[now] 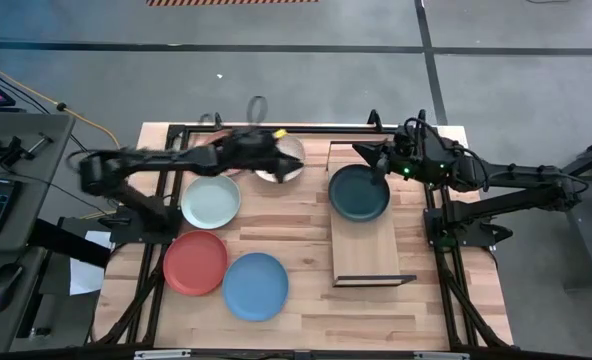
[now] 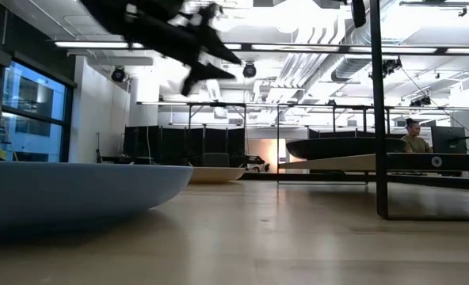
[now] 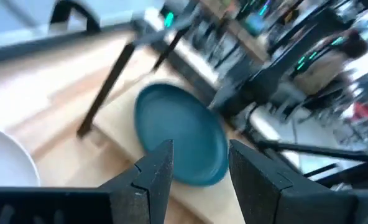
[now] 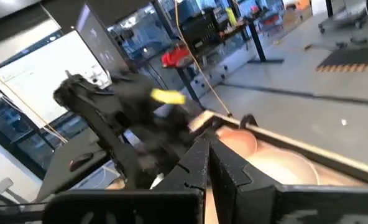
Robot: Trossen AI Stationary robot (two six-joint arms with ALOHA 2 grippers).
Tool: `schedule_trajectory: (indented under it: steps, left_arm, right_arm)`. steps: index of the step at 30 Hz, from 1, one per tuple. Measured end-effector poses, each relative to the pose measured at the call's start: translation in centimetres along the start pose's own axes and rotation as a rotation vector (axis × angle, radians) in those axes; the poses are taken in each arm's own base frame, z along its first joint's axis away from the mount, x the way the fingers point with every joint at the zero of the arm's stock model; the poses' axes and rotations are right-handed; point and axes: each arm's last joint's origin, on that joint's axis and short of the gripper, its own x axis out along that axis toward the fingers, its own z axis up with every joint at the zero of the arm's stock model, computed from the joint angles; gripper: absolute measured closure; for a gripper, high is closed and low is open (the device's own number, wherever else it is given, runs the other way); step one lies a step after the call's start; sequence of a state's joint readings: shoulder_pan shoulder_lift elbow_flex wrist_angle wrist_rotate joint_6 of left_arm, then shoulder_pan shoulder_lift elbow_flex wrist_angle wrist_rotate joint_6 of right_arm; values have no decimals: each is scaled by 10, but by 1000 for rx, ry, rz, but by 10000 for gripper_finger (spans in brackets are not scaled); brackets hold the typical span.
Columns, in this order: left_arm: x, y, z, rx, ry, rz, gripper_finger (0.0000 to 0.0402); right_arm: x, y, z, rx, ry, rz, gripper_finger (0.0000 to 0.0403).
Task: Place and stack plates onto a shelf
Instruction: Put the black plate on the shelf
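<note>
Nearest me, the blue plate (image 1: 255,286) and the red plate (image 1: 195,262) sit flat on the bare tabletop (image 1: 306,320), both round, shallow and matte. Just past them lies the pale mint plate (image 1: 210,201), also not yet shelved.

To their right runs the shelf (image 1: 368,262), a long pale wooden board with thin black metal ends. Only one plate is on it, the dark teal plate (image 1: 359,193), resting at its far end. So I'd judge the job barely begun: one placed, the others waiting.

Farther back, the left claw (image 1: 276,150) hangs over the white plate (image 1: 280,165) with its fingers (image 3: 154,174) spread and nothing between them. A pink plate (image 1: 208,150) peeks out beneath that arm. The right claw (image 1: 364,152) hovers by the shelf's far end, pinched shut and empty.
</note>
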State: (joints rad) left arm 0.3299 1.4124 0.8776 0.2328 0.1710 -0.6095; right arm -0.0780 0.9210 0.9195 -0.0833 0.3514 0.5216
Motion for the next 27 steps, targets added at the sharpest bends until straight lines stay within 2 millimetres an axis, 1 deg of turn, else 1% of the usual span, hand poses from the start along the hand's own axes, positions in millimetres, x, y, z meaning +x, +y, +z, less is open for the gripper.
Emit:
schedule_trajectory:
  steps: [3,6,8,11,15,18,21,27]
  left_arm:
    - [-36,-6,-15,-15,-100,-101,259]
    - [-67,-13,-29,-36,-222,-193,259]
    - [-82,-16,-36,-40,-293,-210,259]
    - [-99,-18,-40,-38,-379,-194,259]
    - [-110,-20,-36,-4,-447,-169,259]
    - [-112,-20,-35,9,-468,-158,259]
    - [-112,-19,-35,7,-468,-152,259]
    - [-111,-18,-36,-4,-456,-146,259]
  right_arm:
    - [0,0,-7,-12,117,71,403]
    - [1,0,-20,65,317,164,403]
    - [1,-2,-35,163,491,156,403]
    - [0,-3,-61,293,737,39,403]
    - [1,-1,-98,366,975,-185,403]
    - [5,-1,-125,358,1084,-358,403]
    - [14,-2,-144,329,1094,-489,403]
    - [32,-9,-168,324,1124,-595,403]
